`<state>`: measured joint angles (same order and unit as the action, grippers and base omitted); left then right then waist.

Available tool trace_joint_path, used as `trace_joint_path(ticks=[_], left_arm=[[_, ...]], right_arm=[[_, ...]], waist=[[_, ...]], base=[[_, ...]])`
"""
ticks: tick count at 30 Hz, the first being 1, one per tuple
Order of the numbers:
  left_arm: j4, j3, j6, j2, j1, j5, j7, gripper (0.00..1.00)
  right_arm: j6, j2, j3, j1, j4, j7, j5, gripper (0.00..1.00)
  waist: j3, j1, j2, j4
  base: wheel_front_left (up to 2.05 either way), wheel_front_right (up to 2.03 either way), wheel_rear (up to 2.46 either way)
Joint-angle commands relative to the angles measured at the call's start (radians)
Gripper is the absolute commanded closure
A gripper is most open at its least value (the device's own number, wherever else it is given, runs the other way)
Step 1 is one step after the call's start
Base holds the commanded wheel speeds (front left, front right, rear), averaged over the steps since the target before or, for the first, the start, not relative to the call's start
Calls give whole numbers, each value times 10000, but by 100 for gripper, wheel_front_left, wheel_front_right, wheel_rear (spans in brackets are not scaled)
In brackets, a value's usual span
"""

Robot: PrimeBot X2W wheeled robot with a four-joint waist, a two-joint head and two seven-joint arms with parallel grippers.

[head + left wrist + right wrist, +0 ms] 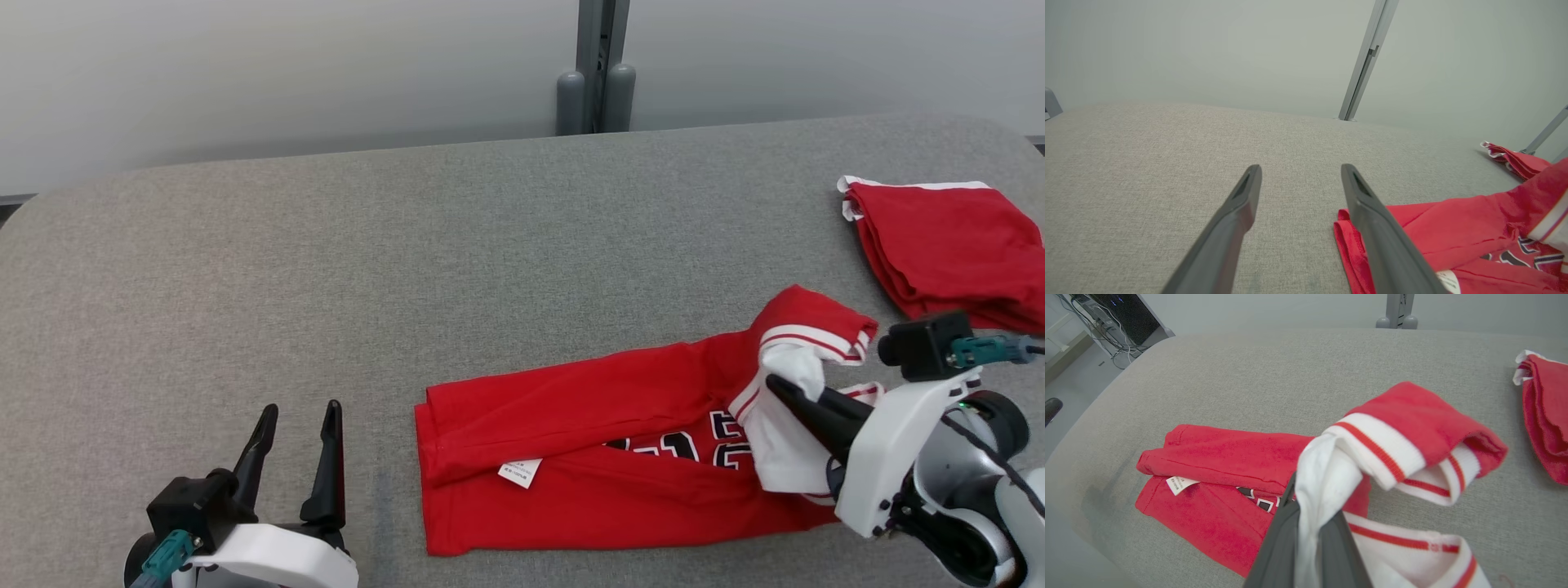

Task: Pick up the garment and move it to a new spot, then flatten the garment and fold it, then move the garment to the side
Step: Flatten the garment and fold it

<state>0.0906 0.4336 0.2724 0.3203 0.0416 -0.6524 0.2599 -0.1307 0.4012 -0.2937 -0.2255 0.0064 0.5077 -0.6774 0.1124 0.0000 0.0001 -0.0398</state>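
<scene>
The garment (588,465) is a red jersey with white, red-striped trim and dark numbers. It lies partly folded lengthwise near the table's front edge, a white label showing at its left. My right gripper (780,385) is shut on the white trim at the jersey's right end, lifting that end off the table, and the striped band (1392,445) droops over beyond the fingers. My left gripper (298,416) stands open at the lower left, a little left of the jersey's hem (1345,228), holding nothing.
A second red garment (951,245) with a white edge lies folded at the table's far right. The grey fabric table (326,269) stretches bare to the left and back. A grey post (600,65) stands behind the far edge.
</scene>
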Motion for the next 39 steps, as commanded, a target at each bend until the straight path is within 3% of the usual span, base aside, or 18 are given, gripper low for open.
trace_joint_path(ticks=[1, 11, 19, 26, 28, 30, 31, 32, 39], left_arm=[[27, -20, -55, 12, 138, 17, 24, 0], [109, -36, -126, -75, 160, -48, 36, 0], [216, 29, -253, -226, 297, 9, 46, 0], [352, 38, -335, -329, 340, 53, 53, 0], [400, 34, -365, -352, 358, 73, 47, 0], [421, 26, -384, -386, 361, 101, 49, 0], [435, 17, -386, -400, 361, 106, 50, 0], [445, 7, -394, -416, 367, 113, 51, 0], [512, 33, -454, -479, 392, 161, 54, 0]], right_arm=[[-1, -117, -165, 57, -239, 185, -126, 100], [-1, -1210, -1629, -377, -496, 629, -392, 100], [-3, -2618, -2595, -1268, 1195, -4, -219, 100], [-3, -3228, -3143, -1983, 2897, -572, -123, 100], [-1, -3347, -3242, -2091, 3296, -752, -181, 68], [-3, -3409, -3365, -2253, 3675, -877, -247, 50], [-1, -3441, -3413, -2341, 3837, -960, -311, 17], [-1, -3457, -3427, -2429, 3986, -1045, -361, 0], [-1, -3485, -4079, -2999, 4636, -1653, -1093, 0]], waist=[[-45, 0, -1, 87], [-200, 0, -1, 488], [-238, 0, -1, 899], [-231, 0, -1, 1182], [-224, 0, -1, 1237], [-210, 0, -1, 1271], [-202, 0, -1, 1280], [-196, 0, -1, 1287], [-212, 0, -1, 1323]], base=[[0, 0, 0], [0, 0, 0], [0, 0, 0], [0, 0, 0], [0, 0, 0], [0, 0, 0], [0, 0, 0], [0, 0, 0], [0, 0, 0]])
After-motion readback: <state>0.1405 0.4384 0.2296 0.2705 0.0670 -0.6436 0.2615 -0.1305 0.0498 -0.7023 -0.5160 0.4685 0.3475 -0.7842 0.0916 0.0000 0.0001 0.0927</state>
